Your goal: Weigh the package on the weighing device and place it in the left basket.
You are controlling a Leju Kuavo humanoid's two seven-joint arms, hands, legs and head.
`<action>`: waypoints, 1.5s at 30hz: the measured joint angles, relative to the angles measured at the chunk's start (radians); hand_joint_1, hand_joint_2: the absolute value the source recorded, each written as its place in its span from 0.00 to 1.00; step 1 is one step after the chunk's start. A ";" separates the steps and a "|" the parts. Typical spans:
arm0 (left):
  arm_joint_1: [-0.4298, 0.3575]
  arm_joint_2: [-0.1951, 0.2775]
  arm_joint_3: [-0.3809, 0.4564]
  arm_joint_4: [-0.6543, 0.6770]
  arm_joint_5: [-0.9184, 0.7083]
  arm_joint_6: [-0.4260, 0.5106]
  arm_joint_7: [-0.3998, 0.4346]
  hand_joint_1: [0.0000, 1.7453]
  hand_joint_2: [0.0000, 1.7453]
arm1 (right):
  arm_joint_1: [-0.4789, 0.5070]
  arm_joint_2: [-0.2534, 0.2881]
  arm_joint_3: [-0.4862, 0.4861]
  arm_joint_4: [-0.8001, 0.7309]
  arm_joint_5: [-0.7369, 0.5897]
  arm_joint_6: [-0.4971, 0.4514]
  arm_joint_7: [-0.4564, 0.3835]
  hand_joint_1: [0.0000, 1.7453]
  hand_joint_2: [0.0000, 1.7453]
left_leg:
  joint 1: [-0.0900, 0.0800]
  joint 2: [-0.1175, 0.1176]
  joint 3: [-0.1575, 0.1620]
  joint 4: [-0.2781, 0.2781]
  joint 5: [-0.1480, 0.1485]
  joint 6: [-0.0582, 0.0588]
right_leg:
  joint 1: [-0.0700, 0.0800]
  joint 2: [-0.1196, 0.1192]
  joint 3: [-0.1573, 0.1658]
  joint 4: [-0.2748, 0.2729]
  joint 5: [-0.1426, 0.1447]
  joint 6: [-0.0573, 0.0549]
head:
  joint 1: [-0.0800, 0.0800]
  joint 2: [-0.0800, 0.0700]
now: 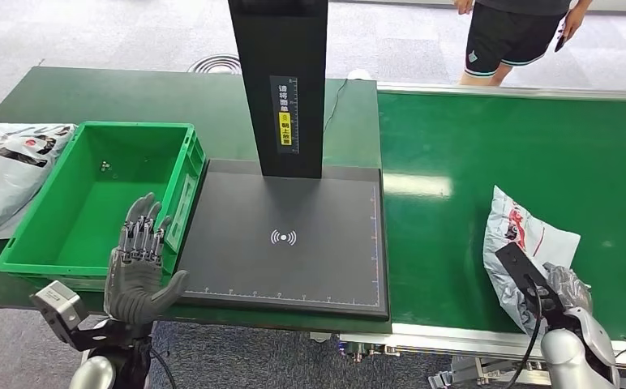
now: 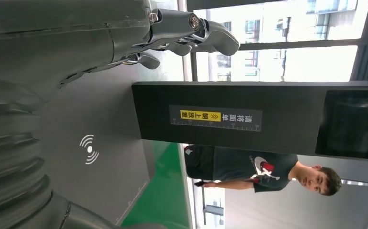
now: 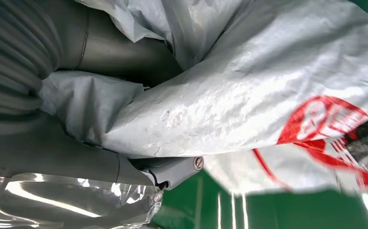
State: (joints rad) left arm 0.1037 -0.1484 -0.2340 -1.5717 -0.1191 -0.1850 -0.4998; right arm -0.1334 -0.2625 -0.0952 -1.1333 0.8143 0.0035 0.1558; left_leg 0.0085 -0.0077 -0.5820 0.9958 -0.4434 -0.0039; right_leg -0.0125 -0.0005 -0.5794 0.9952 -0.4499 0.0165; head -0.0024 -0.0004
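At lower right of the head view, the right robot hand (image 1: pixel 568 285) grips the crinkled white plastic mailer package with red print (image 1: pixel 520 243), held above the green conveyor belt (image 1: pixel 520 146). At lower left, the left robot hand (image 1: pixel 137 271) hovers with fingers spread, holding nothing, between the green plastic basket (image 1: pixel 30 235) and the flat black weighing platform (image 1: pixel 293 267).

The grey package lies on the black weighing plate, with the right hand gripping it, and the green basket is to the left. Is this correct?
Not quite: the head view shows the grey package held above the green conveyor belt, right of the black weighing plate. The right hand does grip it, and the green basket is to the left.
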 joint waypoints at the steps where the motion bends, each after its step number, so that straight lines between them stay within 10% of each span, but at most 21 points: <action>1: 0.003 0.000 0.000 -0.005 0.000 0.001 0.000 0.00 1.00 | -0.002 0.003 -0.002 -0.007 0.001 -0.006 0.001 1.00 1.00 | 0.000 0.000 0.000 0.000 0.000 0.000 | 0.000 0.000 0.000 0.000 0.000 0.000 | 0.000 0.000; 17: 0.015 0.000 0.001 -0.023 0.000 0.003 0.000 0.00 1.00 | -0.002 0.026 -0.014 -0.038 0.002 -0.016 0.000 1.00 1.00 | 0.000 0.000 0.000 0.000 0.000 0.000 | 0.000 0.000 0.000 0.000 0.000 0.000 | 0.000 0.000; 30: 0.001 -0.002 -0.010 -0.024 0.007 0.029 -0.015 0.00 1.00 | -0.011 0.068 -0.082 -0.247 0.012 -0.462 -0.229 1.00 1.00 | -0.001 0.000 -0.001 0.000 0.000 0.000 | 0.000 0.000 0.000 0.000 0.000 0.000 | 0.000 0.000; 45: -0.094 -0.007 -0.045 0.061 0.029 0.004 -0.040 0.00 1.00 | -0.222 0.044 0.161 -0.275 0.217 -0.488 -0.272 1.00 1.00 | -0.001 0.002 0.000 0.000 0.002 0.001 | -0.001 0.002 -0.001 0.001 0.002 -0.001 | 0.000 0.000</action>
State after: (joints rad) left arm 0.0098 -0.1556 -0.2786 -1.5103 -0.0906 -0.1814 -0.5395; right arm -0.3554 -0.2188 0.0658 -1.4087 1.0317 -0.4847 -0.1159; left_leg 0.0077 -0.0056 -0.5825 0.9957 -0.4414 -0.0032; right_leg -0.0131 0.0015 -0.5806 0.9959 -0.4477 0.0160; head -0.0024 -0.0004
